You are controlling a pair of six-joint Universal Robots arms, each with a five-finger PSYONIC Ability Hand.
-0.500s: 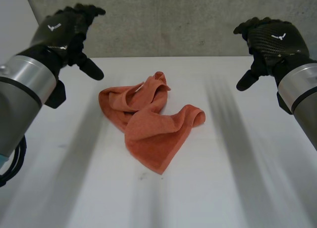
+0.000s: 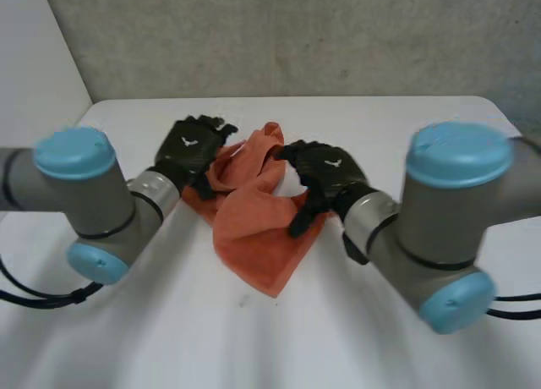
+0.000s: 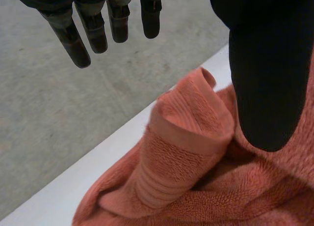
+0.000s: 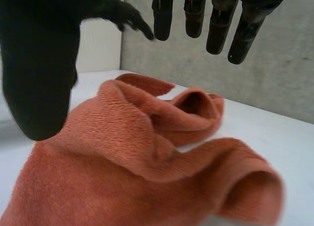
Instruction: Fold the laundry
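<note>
Lying crumpled near the middle of the white worktop (image 2: 397, 127), the orange towel (image 2: 254, 232) is not folded at all. Its thick, bunched part is on the far side, and one flat corner points toward the robot. So the long axis goes roughly from far to near, with a little slant.

The left hand (image 2: 190, 148) is at the far left edge of the bunched part. The right hand (image 2: 325, 173) is at the right edge, a little nearer to the robot. The bunched folds are between the two hands, and both are about equally close to the cloth.

In the left wrist view the fingers (image 3: 73, 39) are straight and apart from the thumb (image 3: 265, 78). A rolled fold of the towel lies under the palm and nothing is pinched. In the right wrist view it is the same: the fingers are spread wide from the thumb, the cloth is below them, and nothing is held.

I judge that the folding is not yet begun. The next move probably needs each hand to close on its own side of the bunch, so the towel can be pulled flat sideways, across its long axis.
</note>
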